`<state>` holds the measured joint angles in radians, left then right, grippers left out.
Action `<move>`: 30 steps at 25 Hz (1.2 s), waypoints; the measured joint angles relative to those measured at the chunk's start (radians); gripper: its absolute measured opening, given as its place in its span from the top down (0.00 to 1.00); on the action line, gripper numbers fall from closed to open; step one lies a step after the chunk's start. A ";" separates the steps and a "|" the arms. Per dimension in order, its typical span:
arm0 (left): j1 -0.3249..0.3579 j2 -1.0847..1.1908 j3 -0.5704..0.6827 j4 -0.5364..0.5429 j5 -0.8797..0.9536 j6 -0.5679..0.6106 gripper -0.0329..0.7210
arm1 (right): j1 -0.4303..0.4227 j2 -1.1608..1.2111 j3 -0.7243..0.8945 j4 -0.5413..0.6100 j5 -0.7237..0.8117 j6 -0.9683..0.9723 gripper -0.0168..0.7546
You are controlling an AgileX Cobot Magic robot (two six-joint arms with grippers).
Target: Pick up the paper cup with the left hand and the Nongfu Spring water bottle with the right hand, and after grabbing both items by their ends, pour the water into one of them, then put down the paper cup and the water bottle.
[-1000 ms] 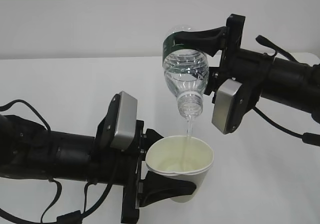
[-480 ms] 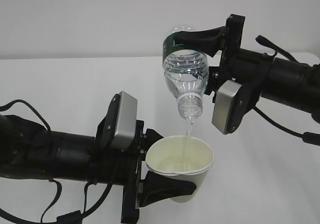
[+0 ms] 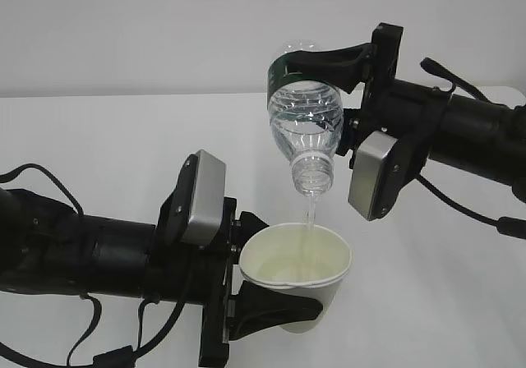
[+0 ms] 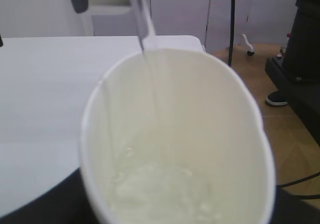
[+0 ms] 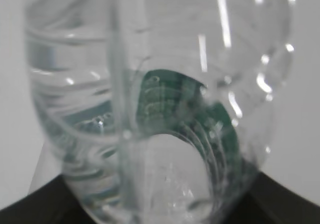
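Note:
The white paper cup (image 3: 293, 259) is held upright above the table, and my left gripper (image 3: 286, 292) is shut on its lower part. Its cream inside fills the left wrist view, where the paper cup (image 4: 175, 149) holds frothing water. Above it the Nongfu Spring water bottle (image 3: 306, 121) hangs mouth down and tilted. My right gripper (image 3: 311, 66) is shut on its base end, by the green label. A thin stream of water (image 3: 311, 213) runs from the mouth into the cup. The bottle (image 5: 150, 109) blocks the right wrist view and hides the fingers.
The white table (image 3: 107, 138) lies below both arms, with a pale wall behind. In the left wrist view the table's far edge (image 4: 197, 39) gives way to wooden floor with cables and dark equipment at the right.
Both arms hold the same pose. The stream keeps running from the bottle into the cup.

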<state>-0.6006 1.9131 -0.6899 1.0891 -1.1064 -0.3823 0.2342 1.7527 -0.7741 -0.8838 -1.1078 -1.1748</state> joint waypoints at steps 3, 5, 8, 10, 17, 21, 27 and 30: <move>0.000 0.000 0.000 0.000 0.000 0.000 0.41 | 0.000 0.000 0.000 0.000 0.000 -0.002 0.40; 0.000 0.000 0.000 0.000 0.000 0.000 0.41 | 0.000 0.000 0.000 0.000 0.000 -0.002 0.40; 0.000 0.000 0.000 0.000 0.000 0.000 0.41 | 0.000 0.000 0.000 0.000 0.000 -0.002 0.40; 0.000 0.000 0.000 0.000 0.000 0.000 0.41 | 0.000 0.000 0.000 0.000 -0.002 -0.002 0.40; 0.000 0.000 0.000 0.000 0.000 0.000 0.41 | 0.000 0.000 0.000 0.000 -0.002 -0.002 0.40; 0.000 0.000 0.000 0.000 0.000 0.000 0.41 | 0.000 0.000 0.000 0.000 -0.004 -0.002 0.40; 0.000 0.000 0.000 0.000 0.000 0.000 0.41 | 0.000 0.000 0.000 0.000 -0.007 -0.002 0.40; 0.000 0.000 0.000 0.000 0.000 0.000 0.41 | 0.000 0.000 0.000 0.000 -0.008 -0.002 0.40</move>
<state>-0.6006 1.9131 -0.6899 1.0891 -1.1064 -0.3823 0.2342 1.7527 -0.7741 -0.8838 -1.1156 -1.1763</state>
